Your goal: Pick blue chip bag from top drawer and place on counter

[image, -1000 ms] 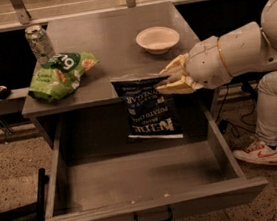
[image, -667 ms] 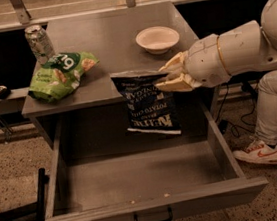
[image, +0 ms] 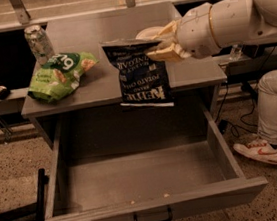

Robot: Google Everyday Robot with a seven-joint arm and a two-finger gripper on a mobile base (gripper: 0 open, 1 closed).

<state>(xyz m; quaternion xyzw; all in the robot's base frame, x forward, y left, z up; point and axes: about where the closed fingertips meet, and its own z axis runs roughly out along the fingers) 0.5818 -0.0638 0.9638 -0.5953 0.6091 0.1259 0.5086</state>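
Observation:
My gripper is shut on the upper right corner of the blue chip bag. The bag is dark navy with white lettering and hangs upside down, its lower edge in front of the counter's front edge. It hangs in the air above the back of the top drawer, which is pulled fully out and has nothing in it but a few crumbs. The grey counter lies behind and below the bag. My white arm reaches in from the right.
A bright green chip bag lies at the counter's left front. A drink can stands behind it. A white bowl sits behind my gripper. A person's leg and sneaker are at the right of the drawer.
My gripper has lifted the blue chip bag higher and carried it back toward the counter. The drawer has not moved.

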